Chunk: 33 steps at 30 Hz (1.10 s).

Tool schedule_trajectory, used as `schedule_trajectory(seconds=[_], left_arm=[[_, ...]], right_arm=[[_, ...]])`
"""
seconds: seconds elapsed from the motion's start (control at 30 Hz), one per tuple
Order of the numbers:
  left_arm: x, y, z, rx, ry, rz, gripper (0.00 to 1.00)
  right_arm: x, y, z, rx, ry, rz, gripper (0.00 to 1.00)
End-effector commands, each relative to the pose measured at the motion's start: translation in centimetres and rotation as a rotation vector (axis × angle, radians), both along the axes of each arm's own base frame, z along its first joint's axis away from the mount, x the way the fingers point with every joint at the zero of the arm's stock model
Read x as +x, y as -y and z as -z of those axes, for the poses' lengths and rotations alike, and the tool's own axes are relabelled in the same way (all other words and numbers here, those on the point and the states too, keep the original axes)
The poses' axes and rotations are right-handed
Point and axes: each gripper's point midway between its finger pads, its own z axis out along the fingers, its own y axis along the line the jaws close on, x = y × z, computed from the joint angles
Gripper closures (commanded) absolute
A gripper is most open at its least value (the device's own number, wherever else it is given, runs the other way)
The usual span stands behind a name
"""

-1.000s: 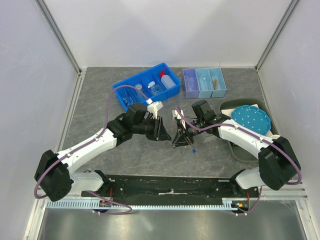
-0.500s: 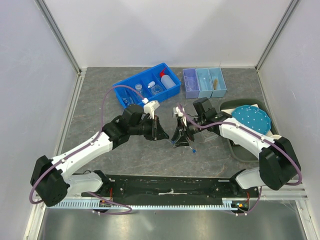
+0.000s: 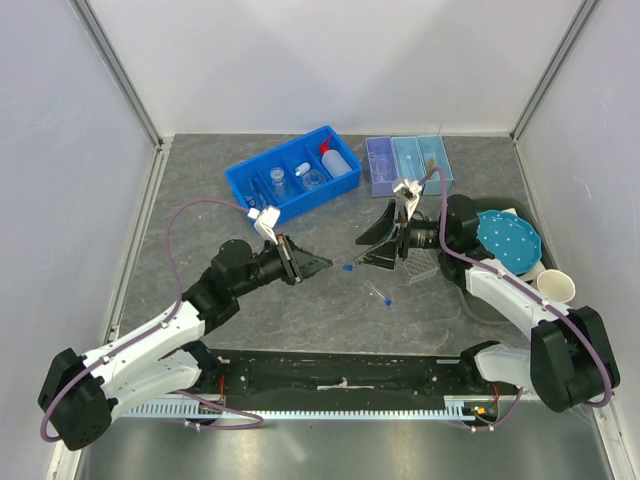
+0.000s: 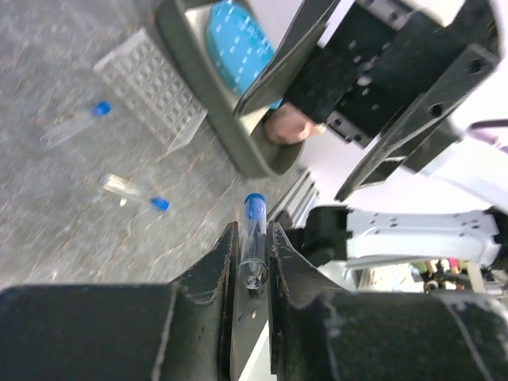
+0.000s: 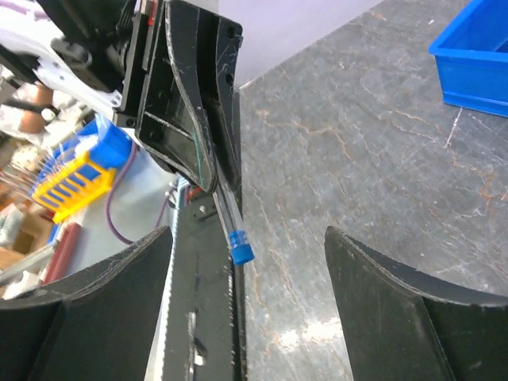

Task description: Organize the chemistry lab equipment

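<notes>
A clear test tube with a blue cap [image 4: 254, 235] is pinched between the fingers of my left gripper [image 4: 252, 230], cap pointing away. In the top view the left gripper [image 3: 318, 265] is over the mid-table, with the cap [image 3: 345, 268] sticking out toward the right gripper [image 3: 372, 250]. The right gripper [image 5: 248, 236] is open and faces the tube's cap [image 5: 239, 246] without touching it. Two more capped tubes [image 4: 75, 123] [image 4: 135, 193] lie on the table near the clear rack [image 4: 151, 83]. The squeeze bottle [image 3: 337, 161] and small flasks [image 3: 314, 177] sit in the blue bin [image 3: 262, 200].
Three small pale bins [image 3: 408, 165] stand at the back right. On the right, a dark tray [image 3: 478, 302] carries the teal dotted plate [image 3: 503, 238], with a beige cup [image 3: 555, 287] beside it. White walls close in the table.
The right gripper opened, released the tube and rose toward the back of the table. The left arm rose a little with the tube in its jaws.
</notes>
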Motion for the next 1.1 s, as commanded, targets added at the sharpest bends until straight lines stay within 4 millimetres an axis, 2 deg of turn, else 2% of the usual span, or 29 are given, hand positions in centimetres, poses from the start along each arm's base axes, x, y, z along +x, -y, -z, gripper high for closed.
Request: schedule_trajectory(seconds=[0.0,0.1,0.23,0.53,0.67,0.83,1.0,1.03,1.07], left_arm=[[1.6,-0.3,-7.0,-0.223,0.136,-0.092,0.98],[2.0,-0.4,-8.3,-0.274,0.161,-0.115,0.98],[2.5,-0.1,-8.8,-0.297,0.177,-0.119,0.98],[2.4,1.2,-10.3,-0.357,0.192,-0.060,0.98],[2.4,1.2,-10.5,-0.369,0.198,-0.057,0.98],[2.4,1.1,-9.9,-0.364,0.187,-0.061,0.98],[2.2,0.9,-9.4,-0.366,0.179,-0.067,0.98],[2.3,0.9,-9.4,-0.365,0.178,-0.069,0.98],[2.3,0.8,-9.3,-0.365,0.178,-0.070,0.98]], right_arm=[[0.2,-0.2,-4.8,0.171,-0.067,0.053,0.16],[-0.3,-0.2,-5.8,0.221,-0.121,0.044,0.18],[-1.6,-0.6,-6.6,0.247,-0.115,0.009,0.20],[-2.4,-1.6,-6.3,0.231,-0.142,-0.028,0.28],[-2.4,-1.6,-6.5,0.236,-0.137,-0.025,0.38],[-2.3,-1.6,-6.4,0.248,-0.121,-0.011,0.50],[-2.1,-1.6,-6.2,0.246,-0.114,-0.007,0.69],[-2.1,-1.6,-6.2,0.245,-0.110,-0.009,0.71],[-2.1,-1.6,-6.2,0.244,-0.105,-0.007,0.78]])
